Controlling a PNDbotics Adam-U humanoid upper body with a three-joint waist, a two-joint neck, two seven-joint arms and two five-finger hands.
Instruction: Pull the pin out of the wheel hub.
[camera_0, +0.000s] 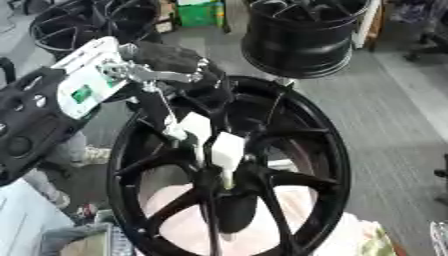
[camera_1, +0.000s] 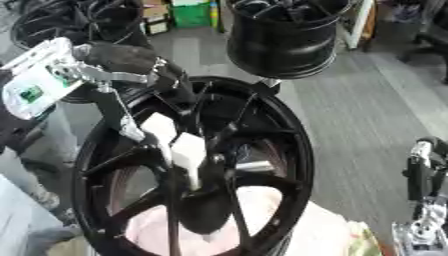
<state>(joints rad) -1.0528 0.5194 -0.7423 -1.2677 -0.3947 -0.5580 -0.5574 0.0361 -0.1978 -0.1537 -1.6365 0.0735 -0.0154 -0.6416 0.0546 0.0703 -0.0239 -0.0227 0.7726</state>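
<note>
Left hand (camera_0: 206, 142) is shown with white-tipped fingers (camera_0: 226, 150) curled at the centre of one wheel hub (camera_0: 306, 150); the pin itself can be distinguished. Right hand (camera_1: 424, 175) rests idle at lower right.

The wheel hub (camera_0: 297, 150) is a glossy black alloy rim with slender spokes running from a wide outer ring to a dark centre. It lies flat on its side, its face turned up toward the camera, its lower part resting on a pale pinkish cloth (camera_0: 289, 225) at the near edge. Its top rim lies just below a second black rim farther back. At the centre of the spokes, two white block-shaped pieces (camera_0: 226, 150) sit side by side. A thin pale pin (camera_0: 227, 180) hangs from the lower block and points down at the dark hub centre. Whether the pin's tip sits in the hub cannot be told.
</note>
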